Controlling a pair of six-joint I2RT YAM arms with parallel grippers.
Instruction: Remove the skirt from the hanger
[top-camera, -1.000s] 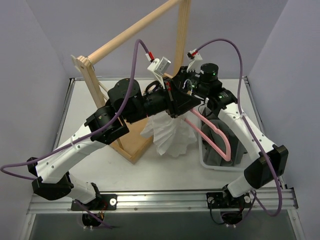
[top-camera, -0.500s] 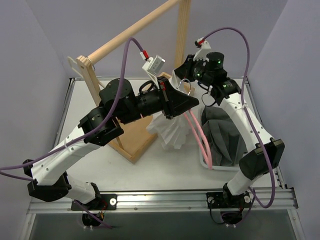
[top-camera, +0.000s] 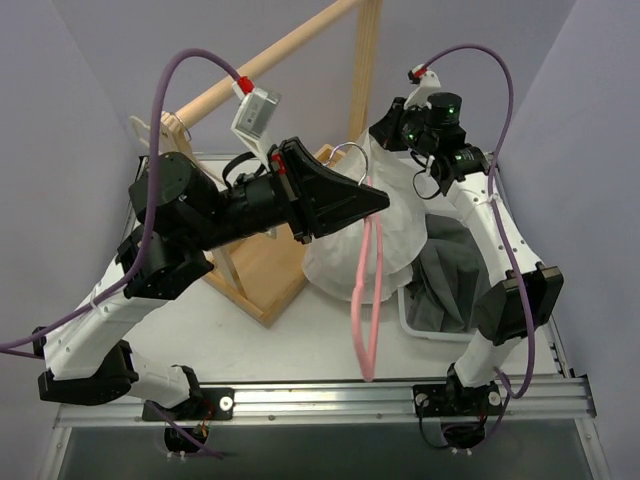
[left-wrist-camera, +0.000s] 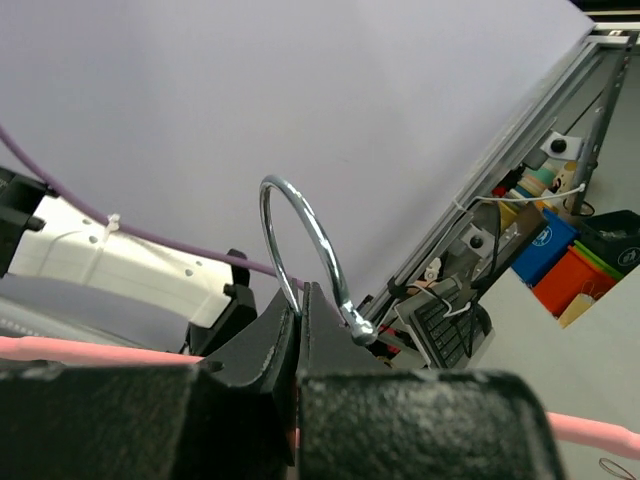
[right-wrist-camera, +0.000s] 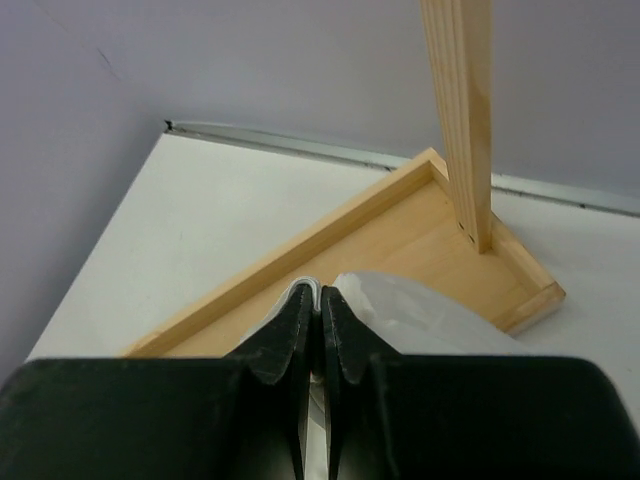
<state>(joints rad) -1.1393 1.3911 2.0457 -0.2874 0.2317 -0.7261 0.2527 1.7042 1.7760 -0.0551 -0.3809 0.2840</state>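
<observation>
My left gripper (top-camera: 378, 200) is shut on the metal hook (left-wrist-camera: 300, 225) of the pink hanger (top-camera: 364, 300), which dangles almost straight down from it over the table's front. In the left wrist view the jaws (left-wrist-camera: 300, 305) pinch the base of the hook, with the pink bar (left-wrist-camera: 80, 350) just behind them. The white skirt (top-camera: 398, 235) hangs spread out between the two grippers, behind the hanger. My right gripper (top-camera: 384, 138) is held high at the back right, shut on the skirt's top edge (right-wrist-camera: 330, 288). Whether the skirt is still clipped to the hanger is hidden.
A wooden clothes rack stands at the back left, with its rod (top-camera: 270, 62) slanting up and its base tray (top-camera: 262, 278) under the skirt. A white bin (top-camera: 412, 322) with dark grey cloth (top-camera: 452, 270) sits on the right. The rack's post (right-wrist-camera: 458, 110) rises just beyond my right gripper.
Both arms have moved. The left gripper lifted the hanger up and left, so it now hangs vertically. The right gripper pulled the skirt's edge to the back right, spreading the cloth.
</observation>
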